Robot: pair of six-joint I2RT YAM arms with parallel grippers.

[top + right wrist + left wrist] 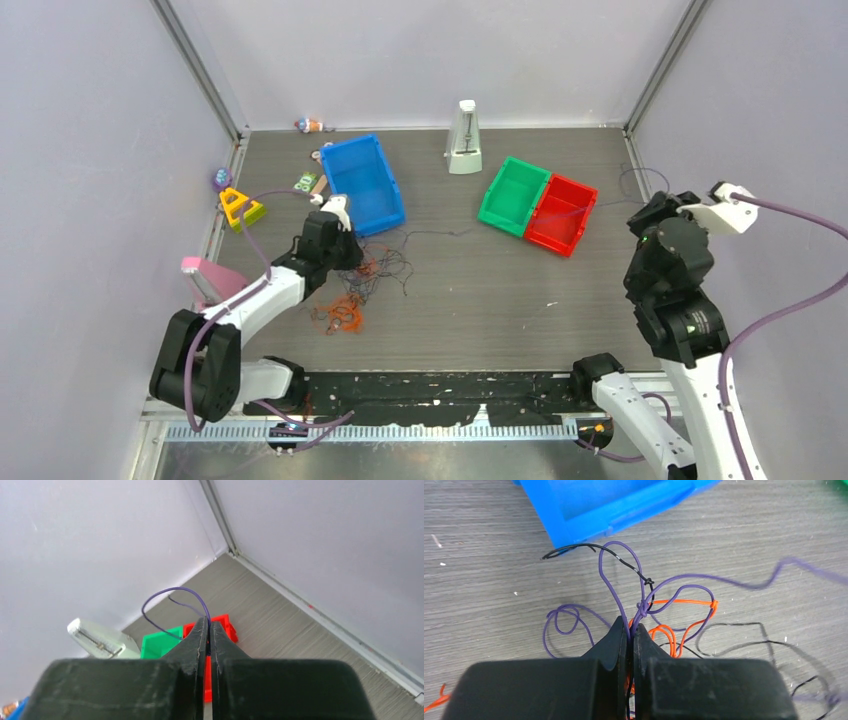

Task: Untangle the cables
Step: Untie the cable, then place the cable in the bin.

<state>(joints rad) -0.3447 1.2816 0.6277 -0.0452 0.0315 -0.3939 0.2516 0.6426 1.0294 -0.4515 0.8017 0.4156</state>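
Top view: the cables lie in a loose tangle on the tabletop, left of centre and just in front of the blue bin. An orange clump sits nearest the arms, and dark strands spread from it toward the bin. The left arm reaches over the tangle and its jaws are down among the strands. The right arm is raised at the right side, with a thin purple strand looping beside its wrist. A green bin and a red bin stand touching each other right of centre. A white metronome stands at the back.

Left wrist: the left jaws are closed, gripping purple loops that rise from between the tips. Just above the tips the purple wire is knotted with orange wire. A black strand arcs toward the blue bin's near corner. More black and purple wire trails off to the right across the tabletop.

Right wrist: the right jaws are closed on the purple strand, which arches up from the tips, well above the tabletop. Far below lie the green bin, the red bin and the metronome.
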